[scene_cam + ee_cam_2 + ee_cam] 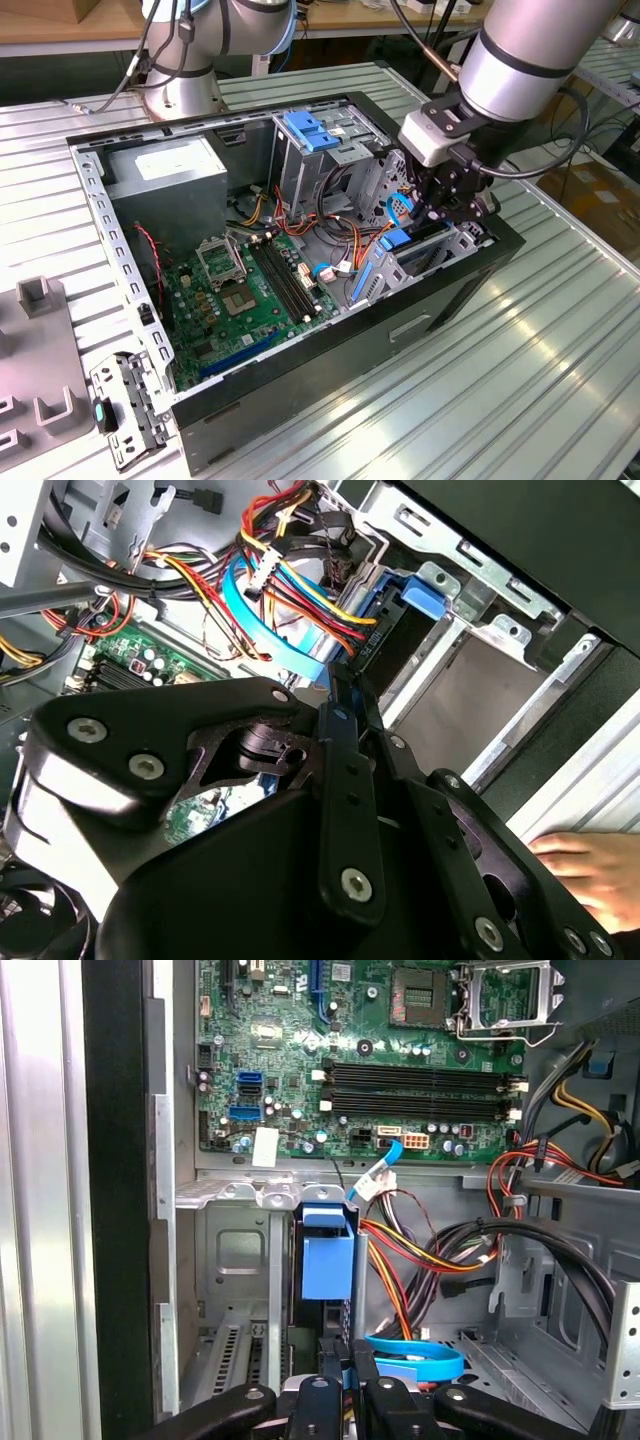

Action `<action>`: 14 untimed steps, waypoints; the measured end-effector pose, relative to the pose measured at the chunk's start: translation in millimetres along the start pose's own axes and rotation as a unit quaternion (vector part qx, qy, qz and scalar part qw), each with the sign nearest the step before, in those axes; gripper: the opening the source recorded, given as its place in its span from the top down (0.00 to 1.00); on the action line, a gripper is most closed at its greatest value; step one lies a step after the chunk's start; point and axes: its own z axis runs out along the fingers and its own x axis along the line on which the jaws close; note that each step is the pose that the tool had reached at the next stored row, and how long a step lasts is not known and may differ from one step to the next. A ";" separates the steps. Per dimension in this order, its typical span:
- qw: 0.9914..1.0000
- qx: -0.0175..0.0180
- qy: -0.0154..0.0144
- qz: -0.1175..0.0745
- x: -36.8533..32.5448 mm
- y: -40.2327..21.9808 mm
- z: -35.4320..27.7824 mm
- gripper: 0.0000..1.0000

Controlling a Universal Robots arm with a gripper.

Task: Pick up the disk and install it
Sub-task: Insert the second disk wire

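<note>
Exterior view first: the gripper (448,205) is down inside the open computer case (470,275), over the drive bay at the exterior view's right end. The disk (398,245) sits right under the jaws, tilted in that bay, only its blue rail and a dark edge visible; the rest is hidden by the gripper and the bay walls. Past the jaws there's the silver cage with a ridged blue clip (310,130), the grey power supply box (170,170), and the green motherboard (250,290).

Second wrist view: black gripper links block most of the picture. Beyond the jaws, the disk's blue rail end (425,592) pokes up in the metal bay, with a blue ribbon cable (270,630) and a bundle of coloured wires (300,580) crowding beside it. A person's hand (590,865) rests outside the case.

First wrist view: the fingers (332,1400) look pinched close together on the disk's (328,1260) thin edge, standing in the bay just ahead of them.
</note>
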 end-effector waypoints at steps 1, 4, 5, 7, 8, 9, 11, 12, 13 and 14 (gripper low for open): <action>1.000 0.000 0.000 0.000 0.2 0.0 0.3 0.84; 1.000 0.000 0.000 0.000 0.4 0.1 0.9 0.84; 1.000 0.000 0.000 0.000 0.5 0.1 1.2 0.84; 1.000 0.000 0.000 0.000 0.6 0.2 1.5 0.84; 1.000 0.000 -0.001 0.000 0.6 0.2 1.6 0.84; 1.000 0.000 -0.001 0.000 0.6 0.2 1.7 0.84; 1.000 0.000 -0.001 0.000 0.7 0.2 2.0 0.84; 1.000 0.000 -0.001 0.000 0.7 0.3 2.4 0.84; 1.000 0.000 -0.001 0.000 0.8 0.3 3.0 0.84; 1.000 0.000 -0.001 0.000 0.8 0.4 3.7 0.84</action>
